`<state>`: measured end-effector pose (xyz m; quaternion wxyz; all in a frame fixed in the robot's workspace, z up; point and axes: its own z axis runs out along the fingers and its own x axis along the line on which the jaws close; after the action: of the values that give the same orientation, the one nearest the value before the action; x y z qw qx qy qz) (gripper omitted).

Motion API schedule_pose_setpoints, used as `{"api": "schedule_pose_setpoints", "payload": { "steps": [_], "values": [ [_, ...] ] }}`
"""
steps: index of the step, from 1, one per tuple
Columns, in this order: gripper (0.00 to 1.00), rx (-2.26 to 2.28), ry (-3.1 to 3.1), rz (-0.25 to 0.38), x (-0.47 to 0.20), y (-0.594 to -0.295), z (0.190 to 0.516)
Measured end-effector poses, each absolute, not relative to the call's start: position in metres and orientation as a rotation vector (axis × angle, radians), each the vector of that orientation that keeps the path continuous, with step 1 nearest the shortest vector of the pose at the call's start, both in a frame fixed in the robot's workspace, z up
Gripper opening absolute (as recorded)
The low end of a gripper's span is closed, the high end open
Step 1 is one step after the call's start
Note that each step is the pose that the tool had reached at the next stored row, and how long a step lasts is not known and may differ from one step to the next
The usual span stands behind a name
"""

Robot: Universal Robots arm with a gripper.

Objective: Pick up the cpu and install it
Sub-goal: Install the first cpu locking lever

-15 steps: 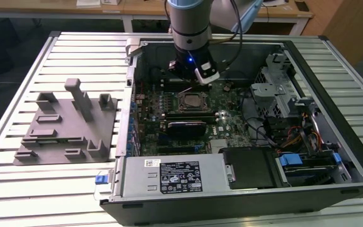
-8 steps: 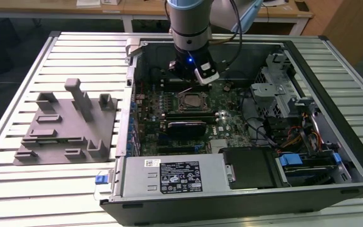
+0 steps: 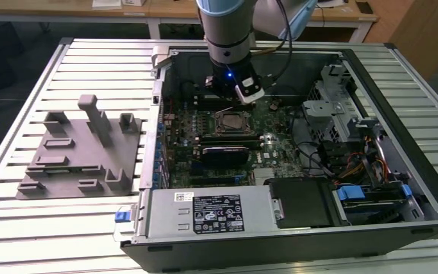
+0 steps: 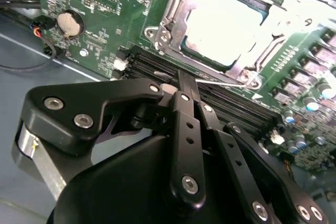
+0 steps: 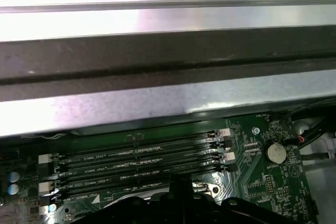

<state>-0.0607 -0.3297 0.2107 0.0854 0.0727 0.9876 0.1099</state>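
The jaws (image 4: 181, 80) are seen closed on nothing, fingertips met just above the memory slots (image 4: 220, 100). Just beyond the tips, the cpu (image 4: 223, 22) is seated in the socket (image 4: 173, 22), its pale top exposed. Farther off, a coin battery (image 4: 70, 23) is seen on the motherboard (image 4: 100, 3), inside the case (image 3: 401, 188) on the table (image 3: 52, 228).

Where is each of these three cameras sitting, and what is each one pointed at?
Exterior view: off the arm, raised, looking down into the open computer case on a slatted table; the arm reaches in over the motherboard.
Second wrist view: rides the arm, looking past the black gripper at the cpu lying in its socket frame.
First wrist view: rides the arm, facing the memory slots and case wall; the gripper's dark edge shows.
Shared: both wrist views show the round coin battery.
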Motion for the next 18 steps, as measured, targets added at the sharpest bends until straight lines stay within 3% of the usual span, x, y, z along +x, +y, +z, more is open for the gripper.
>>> {"api": "schedule_pose_setpoints", "payload": {
  "steps": [18],
  "values": [
    [0.11,0.177,2.950,0.311,-0.0622,-0.3280,0.2078]
  ]
}}
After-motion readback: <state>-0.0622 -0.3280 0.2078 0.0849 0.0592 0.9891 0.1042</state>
